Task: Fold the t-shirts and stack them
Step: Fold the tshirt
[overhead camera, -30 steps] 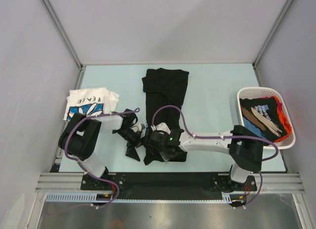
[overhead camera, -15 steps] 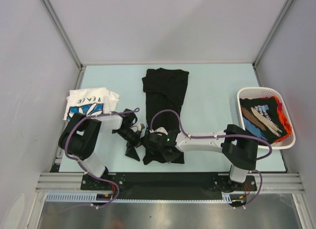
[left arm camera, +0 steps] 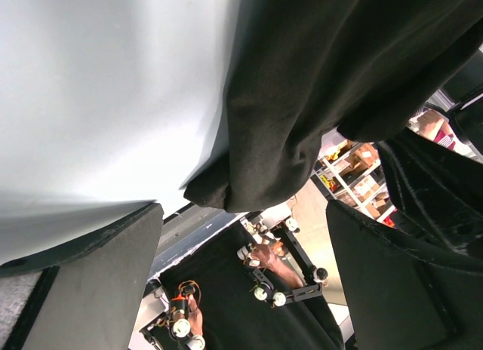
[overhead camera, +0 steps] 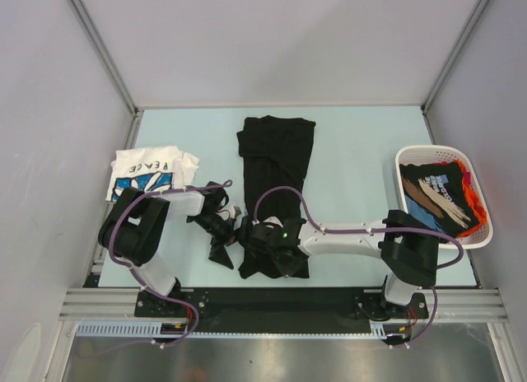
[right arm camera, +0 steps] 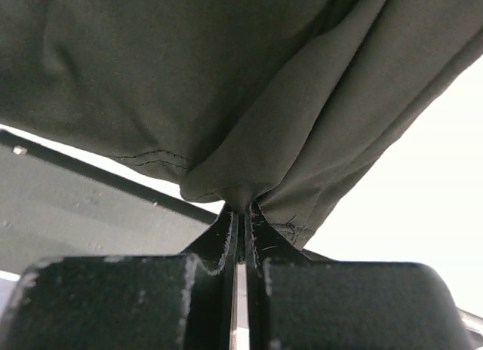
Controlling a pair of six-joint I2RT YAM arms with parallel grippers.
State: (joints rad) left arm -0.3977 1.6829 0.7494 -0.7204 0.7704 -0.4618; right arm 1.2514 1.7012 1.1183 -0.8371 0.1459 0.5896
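A large black t-shirt (overhead camera: 276,151) lies lengthwise on the pale table, its near end bunched between the two arms. My right gripper (overhead camera: 258,249) sits at that near end, and the right wrist view shows it (right arm camera: 240,208) shut on a pinch of black cloth (right arm camera: 226,86) that rises from the jaws. My left gripper (overhead camera: 229,227) is just left of the shirt's near edge. It (left arm camera: 243,214) stands open, a hanging black corner (left arm camera: 302,101) above the gap and touching neither finger. A white printed t-shirt (overhead camera: 148,172) lies folded at the far left.
A white slotted basket (overhead camera: 428,149) at the right edge holds dark printed and orange tees (overhead camera: 440,193). Frame posts and grey walls close in the table on three sides. The metal rail with the arm bases (overhead camera: 280,304) runs along the near edge.
My right gripper has closed on the black shirt's near end and shifted slightly with it. The left arm has stayed where it was, still open.
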